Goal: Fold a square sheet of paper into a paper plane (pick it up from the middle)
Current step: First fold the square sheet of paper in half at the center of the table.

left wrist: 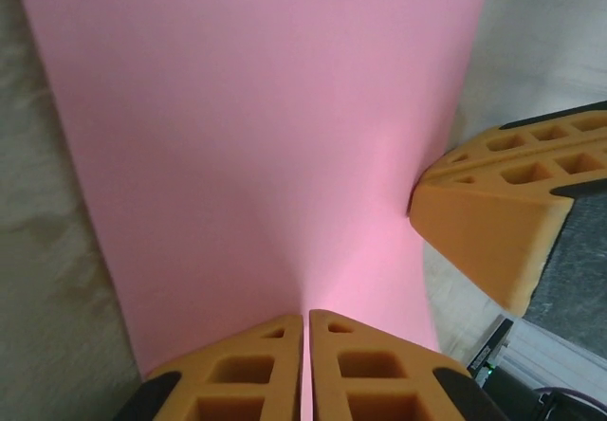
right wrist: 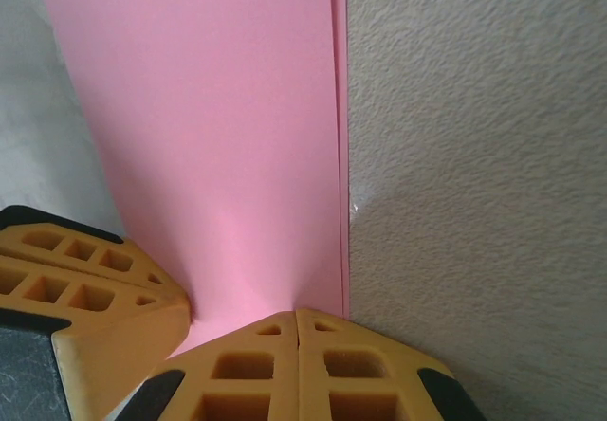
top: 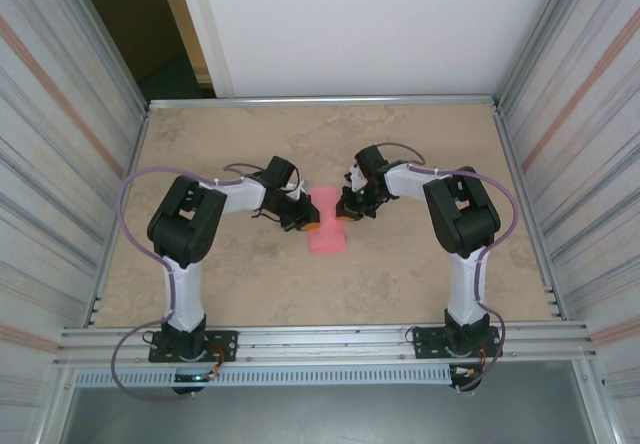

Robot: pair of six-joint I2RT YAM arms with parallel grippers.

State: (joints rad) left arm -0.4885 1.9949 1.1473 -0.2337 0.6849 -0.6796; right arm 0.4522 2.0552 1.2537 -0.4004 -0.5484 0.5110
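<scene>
Worktop [top: 420, 274]: paper [top: 328, 234], folded double, sits at its middle. L claw [left wrist: 306, 326], just left of that middle, is at the paper, slightly open. R claw [right wrist: 297, 321], just right, is clamped on it. Risk: 2 claws pulling apart could tear it, or a slip skews the crease.

Right closed, left slightly open, left end effector [left wrist: 306, 315] facing right end effector [right wrist: 296, 310].

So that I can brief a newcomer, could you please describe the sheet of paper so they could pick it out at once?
On the beige table, look at the middle, where the left gripper and right gripper meet. The pink sheet of paper lies between them, an edge at each gripper's orange tips. It alone is flat, plain and pink against the pale, stone-like surface.
</scene>
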